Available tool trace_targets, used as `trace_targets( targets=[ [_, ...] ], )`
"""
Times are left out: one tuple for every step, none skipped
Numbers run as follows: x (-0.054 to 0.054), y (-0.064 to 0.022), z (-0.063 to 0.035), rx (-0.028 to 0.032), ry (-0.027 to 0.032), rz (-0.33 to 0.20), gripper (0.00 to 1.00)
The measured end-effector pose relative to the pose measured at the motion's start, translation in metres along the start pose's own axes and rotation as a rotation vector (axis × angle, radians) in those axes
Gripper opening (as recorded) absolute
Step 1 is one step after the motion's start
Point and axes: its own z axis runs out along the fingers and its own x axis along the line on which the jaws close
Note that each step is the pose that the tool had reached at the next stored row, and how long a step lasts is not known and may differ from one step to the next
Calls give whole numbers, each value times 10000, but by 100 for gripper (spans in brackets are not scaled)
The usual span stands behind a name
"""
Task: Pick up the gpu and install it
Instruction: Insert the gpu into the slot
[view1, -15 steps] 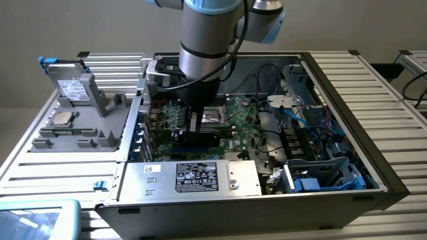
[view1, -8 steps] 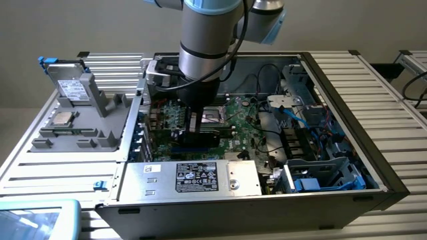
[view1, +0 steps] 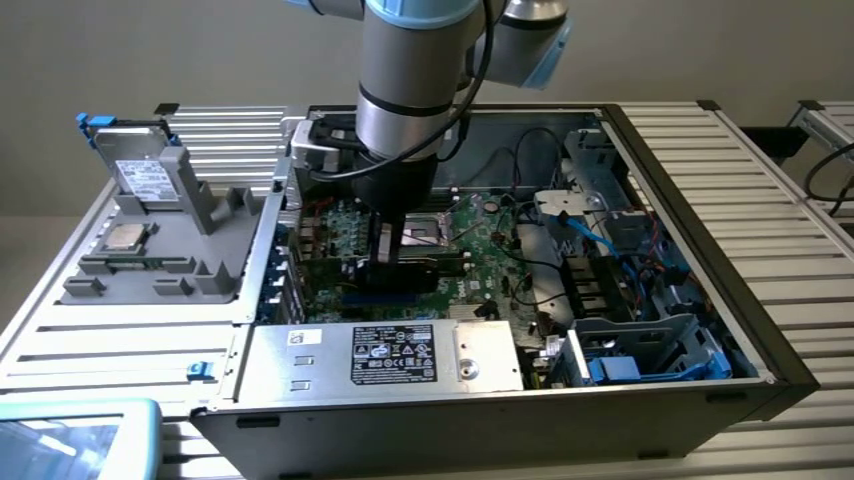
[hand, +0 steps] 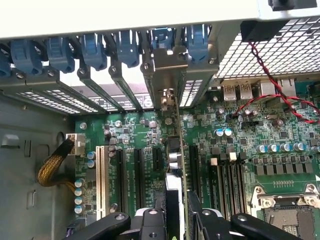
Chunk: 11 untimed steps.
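Observation:
The gpu (hand: 176, 150) shows edge-on in the wrist view, a thin green card standing upright over the motherboard (hand: 250, 130). Its silver end bracket (hand: 170, 62) lies against the case's rear slot openings, under a blue clip. My gripper (hand: 177, 222) is shut on the card's near end, with a black finger (hand: 150, 222) on each side of it. In the exterior view the gripper (view1: 400, 255) reaches down into the open computer case (view1: 694, 150), low over the motherboard (view1: 487, 250) near its expansion slots. Whether the card's edge is in a slot is hidden.
Blue slot clips (hand: 95, 50) line the rear wall. Nearby are a white slot (hand: 100, 175), a yellow braided cable (hand: 50, 170), red and black wires (hand: 272, 85) and the processor socket (hand: 290, 215). A labelled power supply (view1: 400, 355), a drive cage (view1: 654, 350) and a grey parts holder (view1: 147, 220) flank the board.

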Motion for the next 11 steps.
trace_targets(
  targets=[
    [0,0,0,0,0,0,28],
    [4,0,0,0,1,0,28],
    [9,0,0,1,0,1,28],
    [11,0,1,1,0,1,28],
    [14,0,1,0,0,2,28],
    [14,-1,1,0,-1,2,28],
    [15,-1,3,0,0,1,28],
    [18,-2,9,0,0,0,28],
    [20,-4,21,1,0,0,28],
    [20,-6,34,-1,3,2,28],
    [20,-6,38,-2,5,2,28]
  ],
)
